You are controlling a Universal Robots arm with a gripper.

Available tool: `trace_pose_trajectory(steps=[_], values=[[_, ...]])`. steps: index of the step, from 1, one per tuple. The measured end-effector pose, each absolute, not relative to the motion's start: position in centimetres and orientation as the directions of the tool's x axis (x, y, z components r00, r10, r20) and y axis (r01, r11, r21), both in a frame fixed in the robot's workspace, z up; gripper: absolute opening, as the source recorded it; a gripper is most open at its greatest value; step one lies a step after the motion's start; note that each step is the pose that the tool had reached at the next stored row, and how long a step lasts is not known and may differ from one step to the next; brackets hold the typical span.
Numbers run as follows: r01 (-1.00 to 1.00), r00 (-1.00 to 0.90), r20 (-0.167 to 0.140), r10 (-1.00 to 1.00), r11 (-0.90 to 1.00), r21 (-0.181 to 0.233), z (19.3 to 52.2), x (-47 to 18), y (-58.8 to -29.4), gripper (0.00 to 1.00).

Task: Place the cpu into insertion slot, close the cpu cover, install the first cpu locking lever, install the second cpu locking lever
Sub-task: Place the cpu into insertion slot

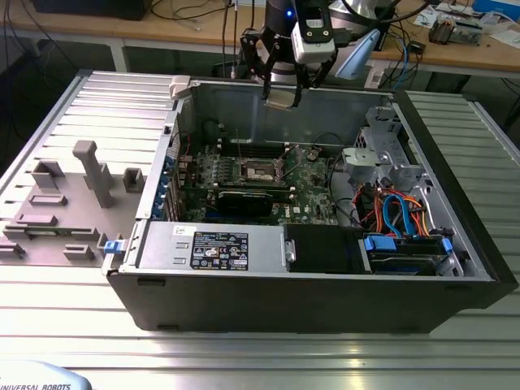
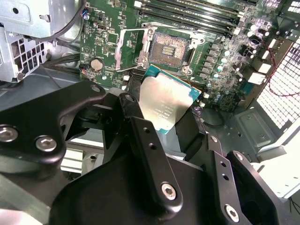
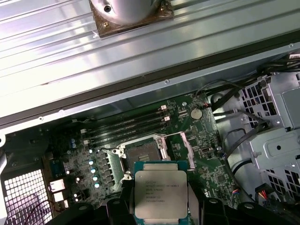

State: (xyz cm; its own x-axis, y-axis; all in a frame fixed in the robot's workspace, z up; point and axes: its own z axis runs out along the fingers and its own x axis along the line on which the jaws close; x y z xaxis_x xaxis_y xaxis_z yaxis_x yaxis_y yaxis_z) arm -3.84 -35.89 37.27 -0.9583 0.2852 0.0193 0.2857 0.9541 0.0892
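My gripper [image 1: 284,96] hangs above the open computer case, shut on the cpu [image 1: 284,98]. In both wrist views the cpu [image 2: 166,98] [image 3: 161,194] is a flat silver-topped square with a green edge, held by two opposite sides between black fingers [image 2: 140,124] [image 3: 199,206]. The insertion slot [image 1: 262,169] [image 2: 171,45] [image 3: 143,152] lies bare on the green board, well below the cpu and apart from it. The cpu cover [image 2: 127,47] [image 3: 186,147] is swung open and lies beside the slot.
Long memory slots [image 3: 126,126] run beside the socket. A black card [image 1: 248,199], a power supply [image 1: 211,244] and a drive bay with blue and orange cables [image 1: 398,215] crowd the case. The case's back wall [image 1: 236,106] stands close behind the gripper. Grey fixture blocks [image 1: 89,171] sit at the exterior view's left.
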Motion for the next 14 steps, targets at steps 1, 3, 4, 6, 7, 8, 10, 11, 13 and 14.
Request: trace_pose_trajectory(steps=[1, 3, 4, 6, 7, 8, 10, 11, 13, 14], values=[[0.286, -0.958, 0.019, 0.285, 0.954, 0.089, 37.27, -3.89, -35.89, 0.54], [0.286, -0.958, 0.019, 0.285, 0.954, 0.089, 37.27, -4.07, -35.89, 0.54], [0.285, -0.958, 0.019, 0.285, 0.954, 0.089, 37.27, -4.08, -35.89, 0.54], [0.286, -0.958, 0.019, 0.285, 0.954, 0.089, 37.27, -4.1, -35.89, 0.54], [0.286, -0.958, 0.019, 0.285, 0.954, 0.089, 37.27, -4.11, -35.89, 0.54], [0.286, -0.958, 0.019, 0.285, 0.954, 0.089, 37.27, -4.11, -35.89, 0.54], [0.286, -0.958, 0.019, 0.285, 0.954, 0.089, 37.27, -4.11, -35.89, 0.54], [0.286, -0.958, 0.019, 0.285, 0.954, 0.089, 37.27, -4.11, -35.89, 0.54], [0.287, -0.958, 0.019, 0.286, 0.954, 0.089, 37.27, -4.11, -35.89, 0.54], [0.287, -0.958, 0.019, 0.287, 0.954, 0.089, 37.27, -4.11, -35.89, 0.54]])
